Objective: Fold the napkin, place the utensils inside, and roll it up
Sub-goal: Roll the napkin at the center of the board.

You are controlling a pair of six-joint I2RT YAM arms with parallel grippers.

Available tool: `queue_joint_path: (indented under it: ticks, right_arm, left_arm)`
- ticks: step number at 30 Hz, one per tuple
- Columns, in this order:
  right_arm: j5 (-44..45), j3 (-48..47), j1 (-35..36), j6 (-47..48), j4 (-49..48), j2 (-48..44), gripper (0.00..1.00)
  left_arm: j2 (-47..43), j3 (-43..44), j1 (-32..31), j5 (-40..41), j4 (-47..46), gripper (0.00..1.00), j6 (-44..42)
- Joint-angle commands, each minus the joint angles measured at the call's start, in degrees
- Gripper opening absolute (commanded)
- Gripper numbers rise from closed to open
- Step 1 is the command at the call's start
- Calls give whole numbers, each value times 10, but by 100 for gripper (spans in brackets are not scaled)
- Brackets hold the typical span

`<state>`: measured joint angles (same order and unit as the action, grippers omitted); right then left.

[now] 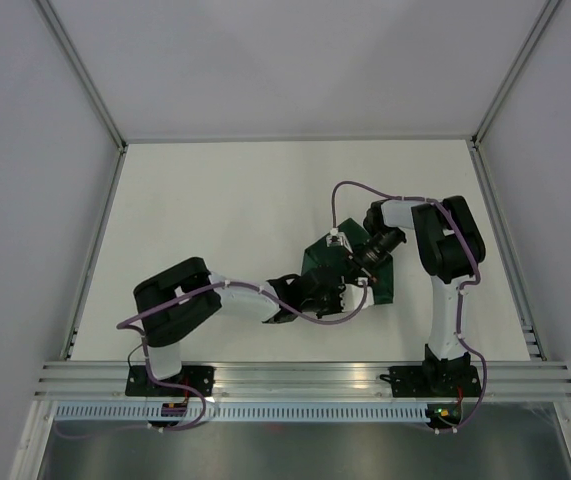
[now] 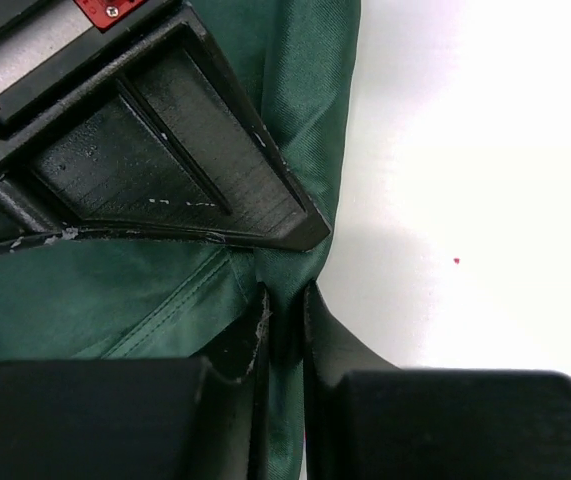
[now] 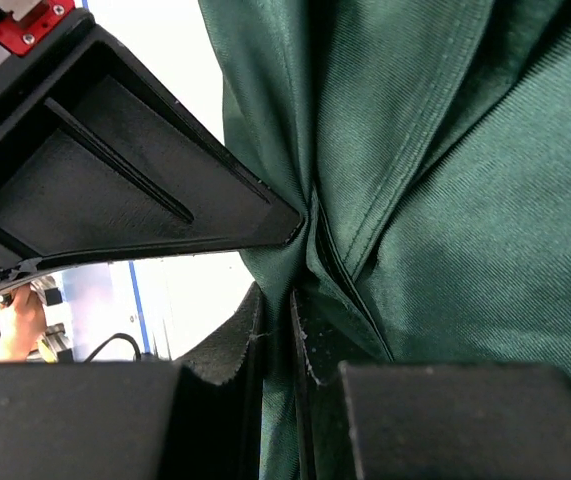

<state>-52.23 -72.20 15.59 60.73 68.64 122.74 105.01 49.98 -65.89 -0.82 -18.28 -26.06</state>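
Observation:
The dark green napkin (image 1: 377, 280) is bunched and lifted between both grippers at the table's centre right. My left gripper (image 1: 330, 288) is shut on a fold of the napkin (image 2: 295, 130); the cloth runs between its fingers (image 2: 255, 320). My right gripper (image 1: 357, 262) is shut on another fold of the napkin (image 3: 445, 180), right beside the left gripper's fingers (image 3: 125, 180). The right gripper's body shows in the left wrist view (image 2: 165, 160). No utensils are in view.
The white table (image 1: 245, 210) is walled by white panels at left, back and right. An aluminium rail (image 1: 305, 380) runs along the near edge, with both arm bases on it.

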Motion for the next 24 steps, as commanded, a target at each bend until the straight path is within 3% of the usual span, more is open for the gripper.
queue_joint_path:
  ticks: [1,7,11,17,24]
  right_arm:
    - [80,1,2,35,-97,22,10]
    - [89,9,2,13,-119,4,14]
    - [94,17,-2,-4,-140,-29,33]
    - [97,18,-24,-29,-168,-106,49]
    - [86,35,-75,-44,-194,-177,52]
  left_arm:
    - [33,36,19,-87,53,11,78]
    - [75,90,59,-180,146,2,142]
    - [94,116,98,-258,179,2,174]
    - [128,153,131,-340,254,2,217]
    - [155,177,147,-367,295,2,254]
